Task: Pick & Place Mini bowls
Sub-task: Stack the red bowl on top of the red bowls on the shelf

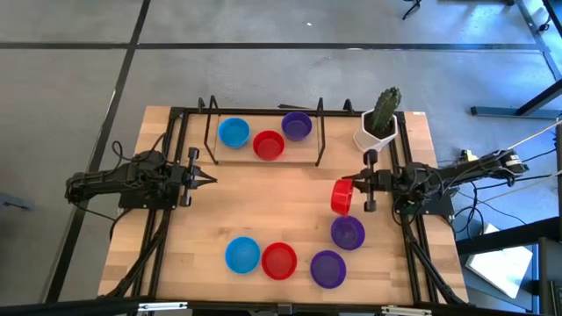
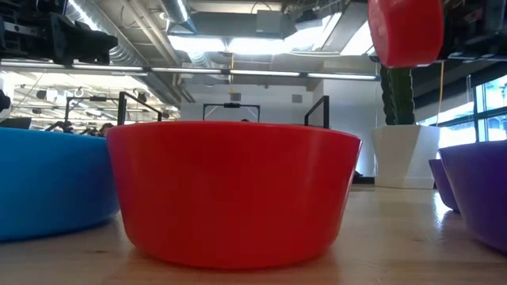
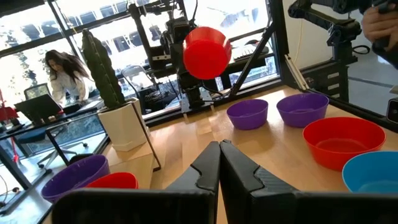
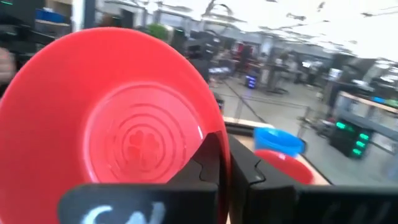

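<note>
The right gripper (image 1: 353, 195) is clamped on the rim of a red mini bowl (image 1: 342, 197), its jaws closed with the bowl's wall between them; the bowl is held on edge, clear of the table (image 1: 263, 202), its hollow facing back toward the wrist so that the moulded rings of its floor (image 4: 140, 140) fill the right wrist view. Below and just to the near side of these jaws rests a purple bowl (image 1: 348, 233), with a second purple bowl (image 1: 327, 268) farther out on the near edge of the table; a red bowl (image 1: 279, 261) and a blue bowl (image 1: 242, 254) continue that near row, well apart from the jaws. Across the table, inside a black wire frame (image 1: 263, 132), sit a blue bowl (image 1: 234, 132), a red bowl (image 1: 269, 144) and a purple bowl (image 1: 297, 125). A white pot with a cactus (image 1: 380, 123) stands just beside the right arm, on the far side of its jaws. The left gripper (image 1: 208, 179) waits with its jaws closed on nothing; its fingers (image 3: 208, 168) meet in a point aimed across the bare wood toward the raised red bowl, well apart from it. In the low view the near red bowl (image 2: 230, 194) dominates, and the held bowl (image 2: 404, 32) hangs above.
</note>
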Controlling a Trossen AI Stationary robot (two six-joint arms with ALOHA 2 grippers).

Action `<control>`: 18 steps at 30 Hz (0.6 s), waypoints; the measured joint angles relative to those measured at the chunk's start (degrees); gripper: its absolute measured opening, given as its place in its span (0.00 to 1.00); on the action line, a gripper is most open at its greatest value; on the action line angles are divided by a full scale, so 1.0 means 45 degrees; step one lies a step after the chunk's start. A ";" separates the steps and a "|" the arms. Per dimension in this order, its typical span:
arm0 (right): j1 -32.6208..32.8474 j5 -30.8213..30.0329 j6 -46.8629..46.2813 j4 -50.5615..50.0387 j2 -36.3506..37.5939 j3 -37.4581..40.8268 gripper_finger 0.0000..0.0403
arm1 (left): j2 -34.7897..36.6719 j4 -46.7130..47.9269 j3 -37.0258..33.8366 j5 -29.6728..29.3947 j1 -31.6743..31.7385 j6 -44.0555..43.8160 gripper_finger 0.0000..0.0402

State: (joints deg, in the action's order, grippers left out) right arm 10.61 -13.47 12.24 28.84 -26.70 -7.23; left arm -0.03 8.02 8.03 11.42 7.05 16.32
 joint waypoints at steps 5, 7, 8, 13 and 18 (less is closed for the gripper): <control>0.0000 -0.0200 0.0003 -0.0083 0.0054 0.0034 0.01 | 0.0001 0.0000 0.0000 0.0000 0.0004 -0.0010 0.01; 0.0000 -0.0200 0.0008 -0.0083 0.0054 0.0034 0.01 | 0.0002 -0.0001 0.0000 0.0002 0.0005 -0.0010 0.01; 0.0000 -0.0200 0.0008 -0.0083 0.0054 0.0034 0.01 | 0.0000 -0.0001 0.0000 0.0004 0.0005 -0.0010 0.01; 0.0000 -0.0200 0.0008 -0.0087 0.0054 0.0034 0.01 | 0.0005 -0.0001 0.0000 0.0000 0.0005 -0.0010 0.01; 0.0000 -0.0242 -0.0107 0.0102 -0.0220 -0.0115 0.01 | 0.0000 -0.0001 0.0000 0.0000 0.0005 -0.0014 0.01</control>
State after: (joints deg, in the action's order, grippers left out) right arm 10.61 -14.56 11.75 29.30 -27.69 -7.74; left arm -0.03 8.01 8.03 11.42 7.07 16.25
